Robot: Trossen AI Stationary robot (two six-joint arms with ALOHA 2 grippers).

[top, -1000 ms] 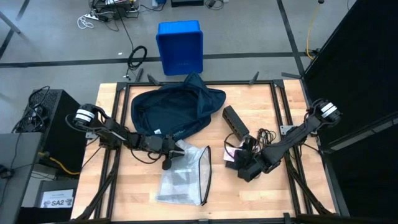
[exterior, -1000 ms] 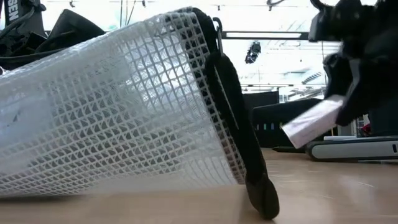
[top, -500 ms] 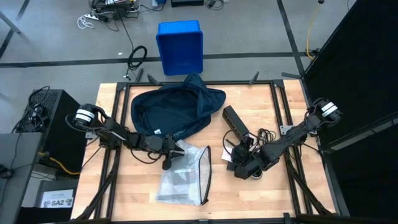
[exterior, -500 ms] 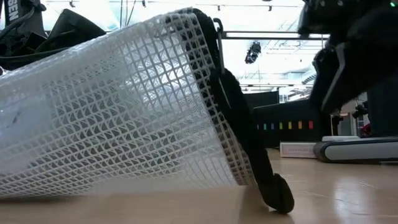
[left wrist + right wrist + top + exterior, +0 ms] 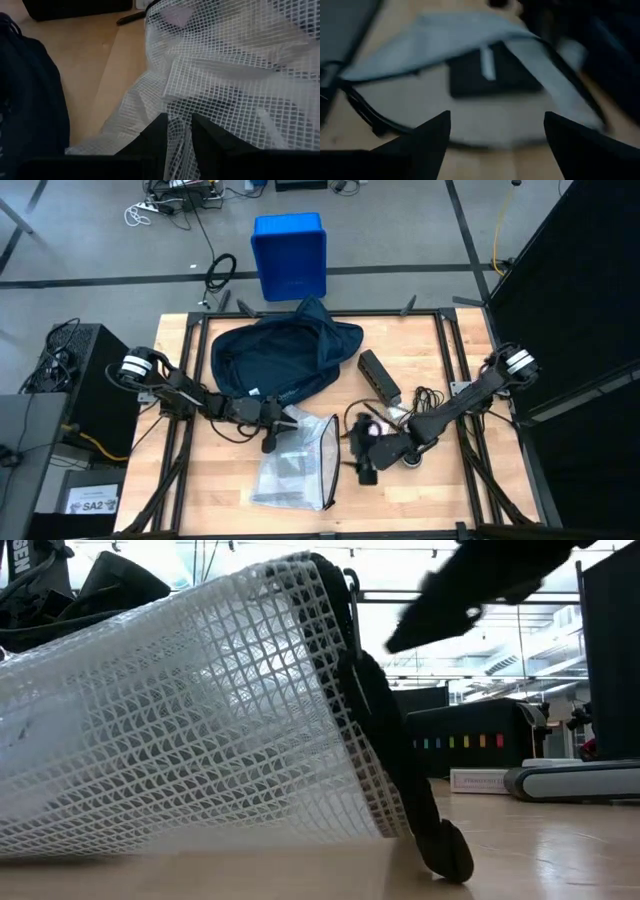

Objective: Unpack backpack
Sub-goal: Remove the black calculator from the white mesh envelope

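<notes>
Right gripper [image 5: 362, 463] now nearer mesh pouch [image 5: 296, 466]

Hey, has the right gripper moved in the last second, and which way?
Yes. The right gripper has swung leftward across the table, away from the long black box and toward the mesh pouch, its fingers open and empty.

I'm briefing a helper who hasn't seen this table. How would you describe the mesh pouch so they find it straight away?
Start from the big navy backpack at the far middle of the wooden table. Just in front of it, toward the near edge, lies the mesh pouch, with the left hand pinching its corner. It is the only see-through white gridded item, edged with a dark zipper band.
</notes>
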